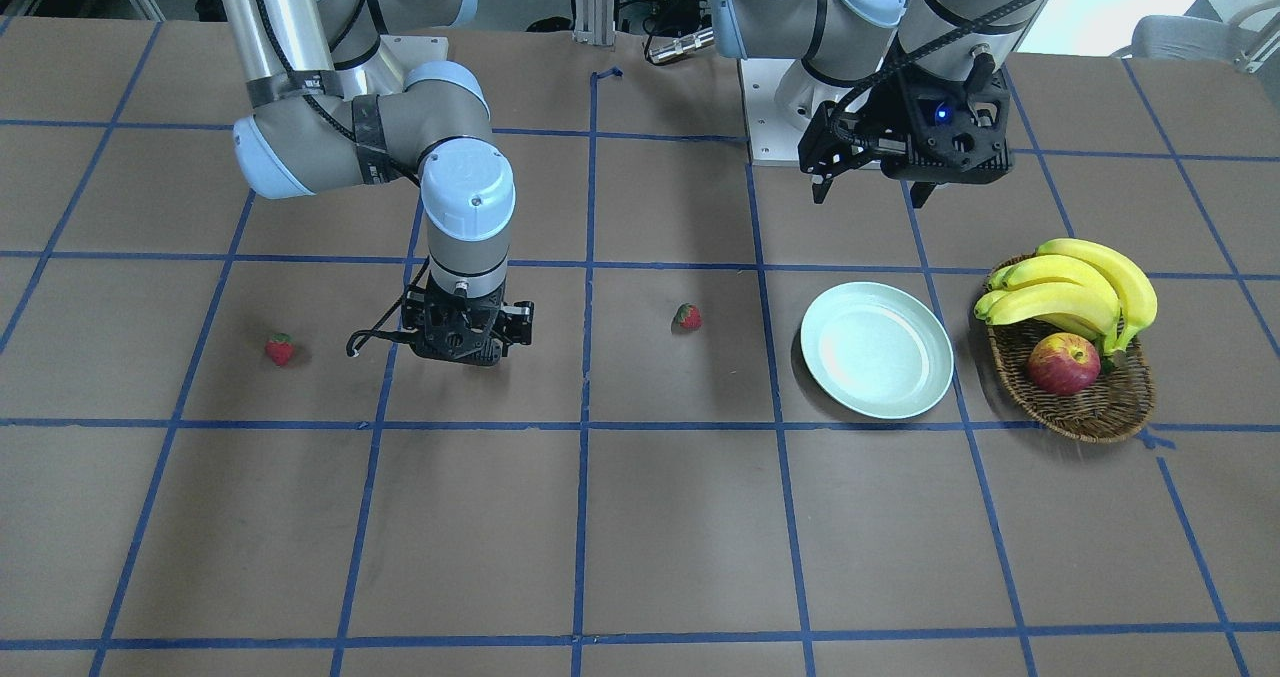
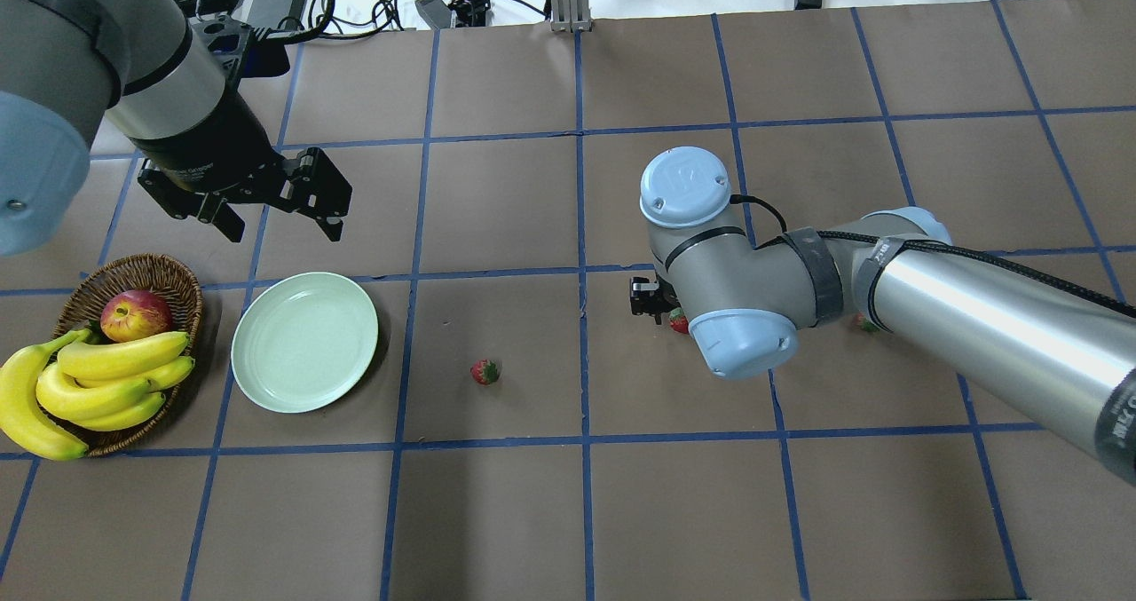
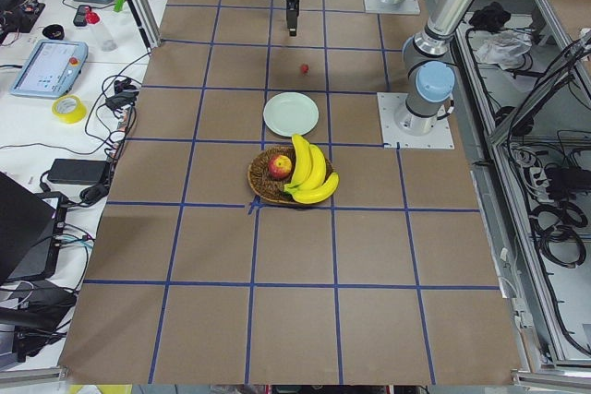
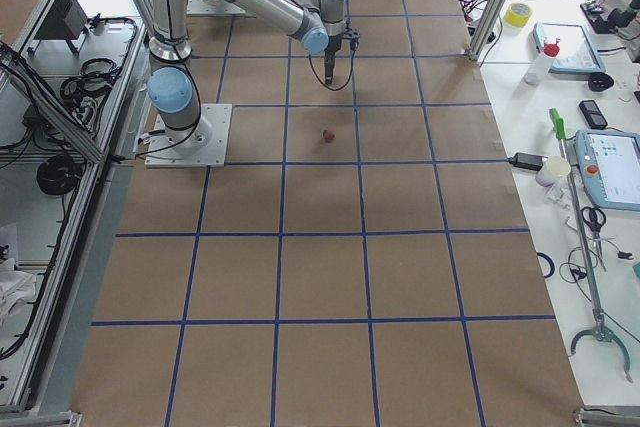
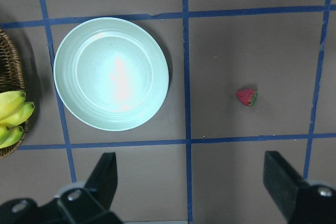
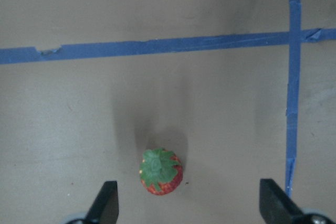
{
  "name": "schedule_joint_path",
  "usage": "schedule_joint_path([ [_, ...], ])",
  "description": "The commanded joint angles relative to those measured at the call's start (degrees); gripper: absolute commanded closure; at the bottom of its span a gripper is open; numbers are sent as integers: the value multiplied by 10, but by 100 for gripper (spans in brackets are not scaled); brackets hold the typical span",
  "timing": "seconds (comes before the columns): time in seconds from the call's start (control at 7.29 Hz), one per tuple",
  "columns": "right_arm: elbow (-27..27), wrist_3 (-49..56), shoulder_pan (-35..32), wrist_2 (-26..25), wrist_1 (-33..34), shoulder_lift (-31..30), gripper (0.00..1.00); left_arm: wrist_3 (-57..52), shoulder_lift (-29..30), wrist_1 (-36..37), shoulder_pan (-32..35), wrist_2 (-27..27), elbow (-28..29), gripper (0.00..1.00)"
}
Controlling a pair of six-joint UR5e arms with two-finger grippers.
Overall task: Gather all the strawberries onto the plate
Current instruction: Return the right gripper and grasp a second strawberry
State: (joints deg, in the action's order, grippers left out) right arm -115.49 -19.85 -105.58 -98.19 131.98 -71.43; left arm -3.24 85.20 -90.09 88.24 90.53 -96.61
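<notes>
Three strawberries (image 2: 485, 371) lie on the brown table (image 1: 640, 537), all outside the plate (image 1: 876, 350). Strawberry 1 (image 1: 687, 316) rests in the grid cell next to the plate, clear of its rim. Strawberry 2 (image 6: 161, 171) lies directly under the right gripper (image 6: 191, 211), green cap turned toward the wrist camera. It sits between the two fingers, closer to the one on that view's left. The fingers stand wide apart and neither touches the fruit. Strawberry 3 (image 1: 280, 349) lies on the far side of the right gripper from the plate, well apart from both. The left gripper (image 5: 194, 182) hangs high above the table, fingers spread, holding nothing. Its wrist view shows the plate and Strawberry 1 below. A wicker basket (image 1: 1090, 407) stands just beside the plate, not touching it, on the side away from the strawberries. It holds bananas (image 1: 1070, 287) and an apple (image 1: 1063, 364).
</notes>
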Motion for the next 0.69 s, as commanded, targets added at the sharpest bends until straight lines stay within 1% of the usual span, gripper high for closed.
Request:
schedule_joint_path([
  [0.0, -5, -1, 0, 3, 24, 16, 13, -1, -1, 0, -1, 0, 0, 0],
  [0.14, -5, -1, 0, 4, 27, 16, 15, 0, 0, 0, -1, 0, 0, 0],
  [0.27, -6, -1, 0, 4, 33, 16, 19, 0, 0, 0, 0, 0, -1, 0],
  [0.41, -7, -2, 0, 4, 33, 17, 26, 0, 0, 0, 0, -1, -1, 0],
  [0.55, -8, -3, 0, 9, 34, 17, 30, 0, 0, 0, -1, 0, -1, 0],
])
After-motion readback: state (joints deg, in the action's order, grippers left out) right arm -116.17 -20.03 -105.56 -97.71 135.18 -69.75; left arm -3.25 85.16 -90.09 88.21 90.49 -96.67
